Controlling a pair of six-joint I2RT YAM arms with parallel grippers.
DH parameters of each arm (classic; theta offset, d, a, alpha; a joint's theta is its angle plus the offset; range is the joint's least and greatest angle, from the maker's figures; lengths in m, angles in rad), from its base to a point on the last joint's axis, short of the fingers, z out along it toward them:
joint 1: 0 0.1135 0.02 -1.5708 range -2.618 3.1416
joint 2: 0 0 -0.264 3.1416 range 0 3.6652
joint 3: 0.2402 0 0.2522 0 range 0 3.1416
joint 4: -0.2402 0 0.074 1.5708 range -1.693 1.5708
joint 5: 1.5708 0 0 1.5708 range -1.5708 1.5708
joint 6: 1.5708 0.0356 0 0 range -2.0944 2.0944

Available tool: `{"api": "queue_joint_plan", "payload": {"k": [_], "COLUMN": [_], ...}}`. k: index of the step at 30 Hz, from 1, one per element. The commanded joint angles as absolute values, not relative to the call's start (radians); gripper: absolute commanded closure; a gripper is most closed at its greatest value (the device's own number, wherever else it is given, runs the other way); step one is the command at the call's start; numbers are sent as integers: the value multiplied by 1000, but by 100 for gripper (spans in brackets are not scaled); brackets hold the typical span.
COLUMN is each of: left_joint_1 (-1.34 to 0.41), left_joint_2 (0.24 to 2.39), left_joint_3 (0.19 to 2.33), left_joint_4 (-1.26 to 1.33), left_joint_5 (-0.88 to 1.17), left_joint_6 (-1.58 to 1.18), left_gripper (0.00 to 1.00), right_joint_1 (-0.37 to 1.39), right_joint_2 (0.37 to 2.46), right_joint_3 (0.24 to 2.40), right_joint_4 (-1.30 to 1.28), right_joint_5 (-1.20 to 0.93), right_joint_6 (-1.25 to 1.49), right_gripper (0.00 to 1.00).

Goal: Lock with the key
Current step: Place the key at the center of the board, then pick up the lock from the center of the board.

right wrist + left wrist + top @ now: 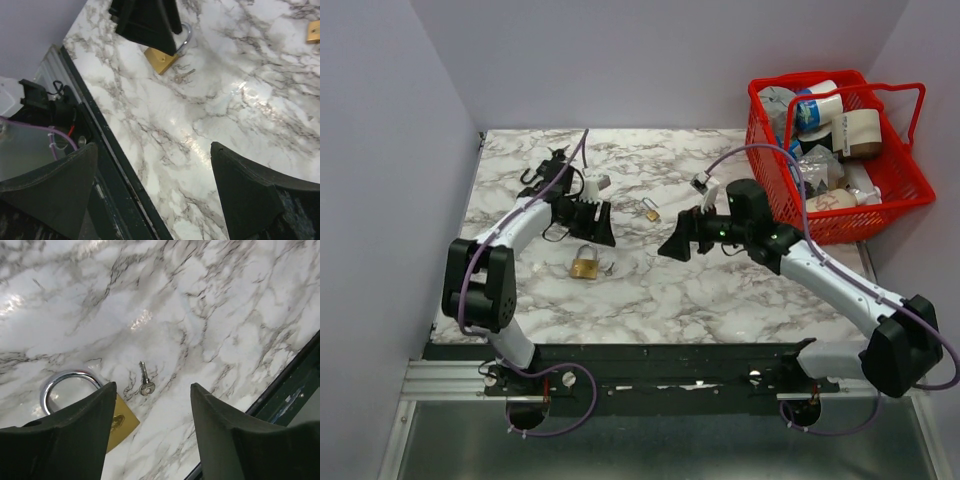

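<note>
The bunch of keys (701, 183), small with black heads, lies at the back left of the marble table, just beyond my left arm. A large brass padlock (584, 264) with a silver shackle lies front left, with a single small silver key (145, 382) beside it. My left gripper (592, 230) hovers open and empty just above this padlock (120, 422); the silver key lies between its fingertips in the left wrist view. My right gripper (678, 243) is open and empty over the table's middle. In the right wrist view the padlock (161, 59) and the silver key (183, 75) lie far ahead.
A small brass padlock (651, 212) lies mid-table between the arms. A squat black padlock (542, 172) sits at the back left. A red basket (905, 165) full of bottles and packets stands at the right. The table's dark front edge (117, 165) runs down the left half of the right wrist view.
</note>
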State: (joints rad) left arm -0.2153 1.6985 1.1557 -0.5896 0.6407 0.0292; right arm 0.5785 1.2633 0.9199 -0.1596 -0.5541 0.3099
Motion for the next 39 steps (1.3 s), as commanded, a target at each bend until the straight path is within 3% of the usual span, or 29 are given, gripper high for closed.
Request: {"api": "queue_joint_plan", "payload": {"k": [1,2,3,4,9,15,19,39], "left_joint_1": [-201,-192,-180,-155,-89,-54,-54,-52], "left_joint_2": [1522,1473,1450,1428,1307,1217,1166,1167], "left_joint_3": [1216,1216,1216,1204,1204,1178,1132,1092], "left_joint_4": [-551,-523,-509,-491,-402,-307,-273,-261], "left_joint_5": [623,630,637,646,638,580,525,661], "left_joint_6": [-33,-53,-80,-124,-205,-303,-308,-350], "left_gripper": [24,20,6,1,1,1,1,1], "right_joint_1": [574,575,575,575,575,575,575,577], "right_joint_2": [1388,1413,1439,1472,1709,1923,2009,2235], "right_joint_3": [1069,1124,1159,1190,1432,1592,1687,1813], "right_joint_4": [-297,-310,-320,-345,-437,-479,-489,-492], "right_joint_5": [-369,-344,-316,-251,-215,-183,-167,-160], "right_joint_6": [210,181,169,158,49,-28,-45,-118], "right_gripper": [0,1,2,3,23,30,32,34]}}
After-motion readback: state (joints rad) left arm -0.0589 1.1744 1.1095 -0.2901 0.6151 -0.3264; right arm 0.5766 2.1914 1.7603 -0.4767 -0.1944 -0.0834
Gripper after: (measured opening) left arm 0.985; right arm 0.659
